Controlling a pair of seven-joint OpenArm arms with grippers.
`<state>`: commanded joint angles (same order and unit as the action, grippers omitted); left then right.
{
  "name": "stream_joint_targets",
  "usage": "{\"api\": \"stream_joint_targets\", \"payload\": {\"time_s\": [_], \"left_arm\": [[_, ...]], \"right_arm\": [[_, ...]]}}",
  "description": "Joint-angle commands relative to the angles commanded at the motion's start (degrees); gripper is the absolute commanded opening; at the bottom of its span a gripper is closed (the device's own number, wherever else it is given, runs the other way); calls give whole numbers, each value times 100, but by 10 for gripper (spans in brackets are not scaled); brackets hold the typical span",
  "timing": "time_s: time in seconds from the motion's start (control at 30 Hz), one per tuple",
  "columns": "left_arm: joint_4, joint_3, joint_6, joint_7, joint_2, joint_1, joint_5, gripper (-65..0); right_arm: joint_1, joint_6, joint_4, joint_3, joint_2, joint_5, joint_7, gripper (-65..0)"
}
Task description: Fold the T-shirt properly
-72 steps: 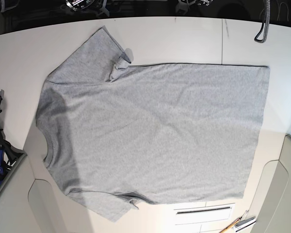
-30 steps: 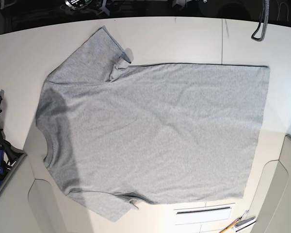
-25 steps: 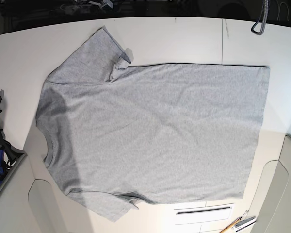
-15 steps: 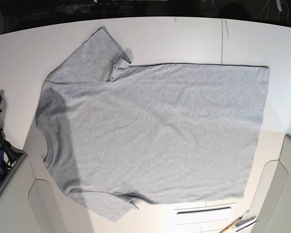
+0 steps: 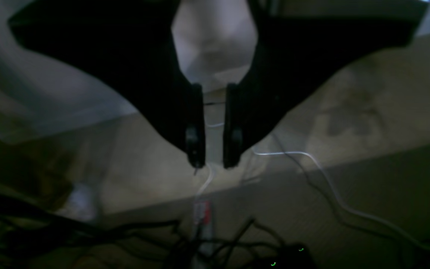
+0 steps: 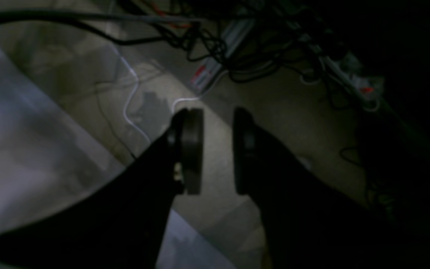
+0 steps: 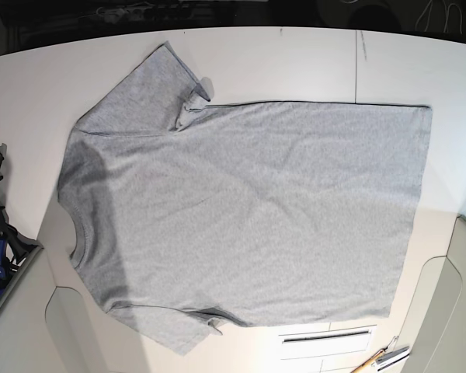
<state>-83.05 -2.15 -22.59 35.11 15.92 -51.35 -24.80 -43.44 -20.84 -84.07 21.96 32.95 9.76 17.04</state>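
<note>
In the base view, a light heather-grey T-shirt (image 7: 248,210) of soft knit lies flat on the smooth white surface (image 7: 295,58), filling the centre: ribbed curved neck at nine o'clock, one sleeve at seven, the other, bunched at its hem, at eleven. In the wrist views, the left gripper (image 5: 214,160) and right gripper (image 6: 218,186), dark and blunt-tipped, stand slightly parted, empty.
</note>
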Motion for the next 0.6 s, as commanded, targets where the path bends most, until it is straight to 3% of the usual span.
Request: {"api": "stream_joint_targets", "payload": {"time_s": [0.1,0.23,0.33,0.43,0.5,0.6], "left_arm": [[-608,-328,-85,350,-2,-223,-382,-508],[-1274,-826,-131,435,0,-525,-439,-394],[-1711,-1156,-389,514,2,-708,-584,-389],[-2085,-1499,-411,778,0,-782,-769,-389],[-2280,-1735,-433,892,0,-782,-870,-389],[-2516,-2085,-533,887,0,-782,-905,-389]], "right_arm": [[-221,-2,-638,-107,162,192,295,-511],[-555,-11,-1451,-570,181,378,634,-511],[-782,-317,-2015,-1088,179,730,743,-511],[-935,-688,-2511,-1657,179,1191,780,-511],[-946,-774,-2817,-2033,175,1624,990,-511],[-946,-772,-3171,-2616,162,2164,1091,-511]]}}
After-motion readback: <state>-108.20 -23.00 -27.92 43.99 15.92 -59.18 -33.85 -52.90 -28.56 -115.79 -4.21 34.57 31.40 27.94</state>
